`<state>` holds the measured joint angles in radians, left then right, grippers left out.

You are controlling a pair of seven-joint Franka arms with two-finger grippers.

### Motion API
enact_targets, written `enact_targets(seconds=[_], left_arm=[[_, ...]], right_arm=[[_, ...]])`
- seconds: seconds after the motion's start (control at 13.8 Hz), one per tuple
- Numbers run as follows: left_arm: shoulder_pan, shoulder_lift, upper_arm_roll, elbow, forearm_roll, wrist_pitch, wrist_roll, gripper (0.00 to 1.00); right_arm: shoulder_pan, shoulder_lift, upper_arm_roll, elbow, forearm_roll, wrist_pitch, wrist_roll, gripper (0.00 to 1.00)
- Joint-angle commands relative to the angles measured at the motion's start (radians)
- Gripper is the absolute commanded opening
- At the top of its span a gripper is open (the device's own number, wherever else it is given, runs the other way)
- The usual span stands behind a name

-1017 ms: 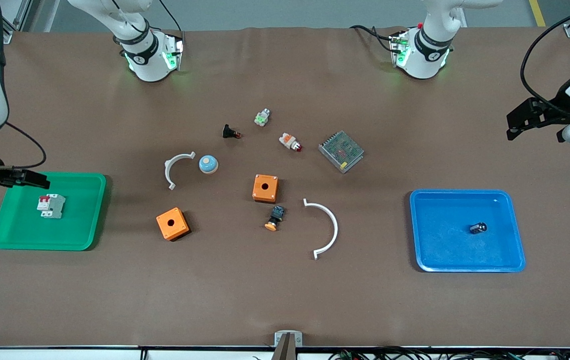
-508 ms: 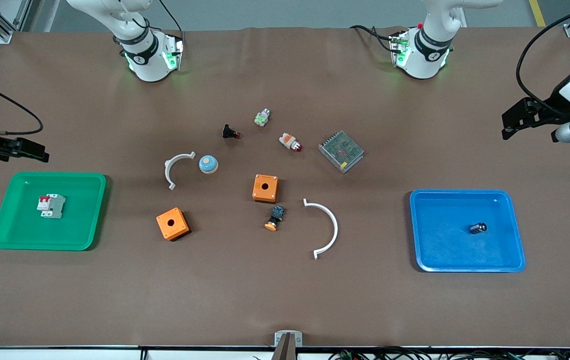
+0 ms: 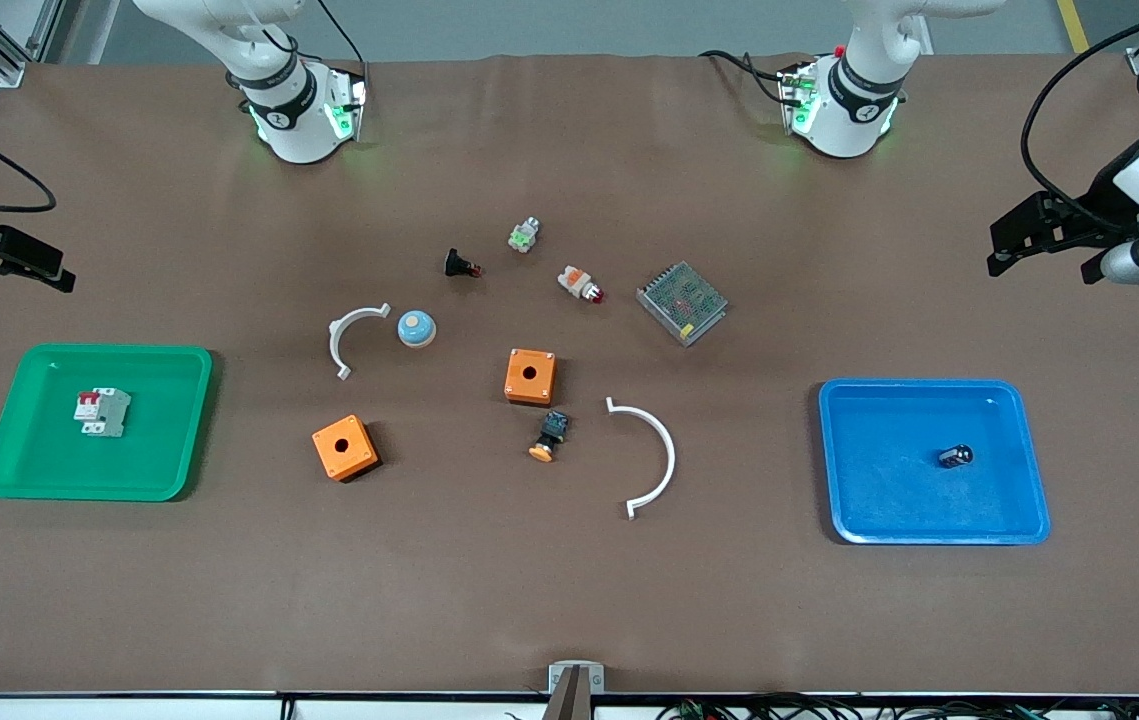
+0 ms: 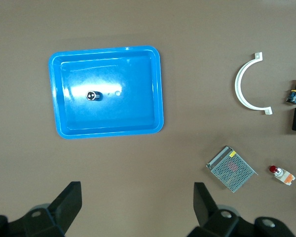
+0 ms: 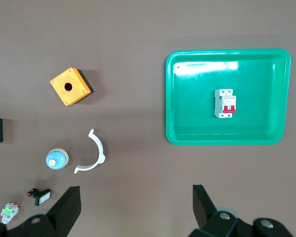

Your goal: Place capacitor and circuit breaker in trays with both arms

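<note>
Fingers (black, blocky) spread above smooth blue tray.

2 white arms (green-lit bases), black cables.

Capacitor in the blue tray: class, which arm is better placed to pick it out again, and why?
Left, probably. The left gripper hangs open at the blue tray's end, where the capacitor lies; the right gripper is by the green tray.
</note>
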<state>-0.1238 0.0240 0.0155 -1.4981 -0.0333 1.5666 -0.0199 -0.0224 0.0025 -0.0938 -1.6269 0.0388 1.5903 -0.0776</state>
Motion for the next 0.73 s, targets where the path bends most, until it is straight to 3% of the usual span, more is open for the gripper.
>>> enact_targets(seconds=[0.0, 0.65], left_arm=[[-0.008, -0.022, 0.001, -0.010, 0.036, -0.029, 0.005, 1.00], [0.001, -0.050, -0.026, -0.036, 0.056, -0.051, -0.014, 1.00]], right_arm=[[-0.004, -0.001, -0.006, 0.030, 0.019, -0.009, 0.004, 1.00], [0.002, 0.002, -0.001, 0.042, 0.019, -0.009, 0.004, 1.00]])
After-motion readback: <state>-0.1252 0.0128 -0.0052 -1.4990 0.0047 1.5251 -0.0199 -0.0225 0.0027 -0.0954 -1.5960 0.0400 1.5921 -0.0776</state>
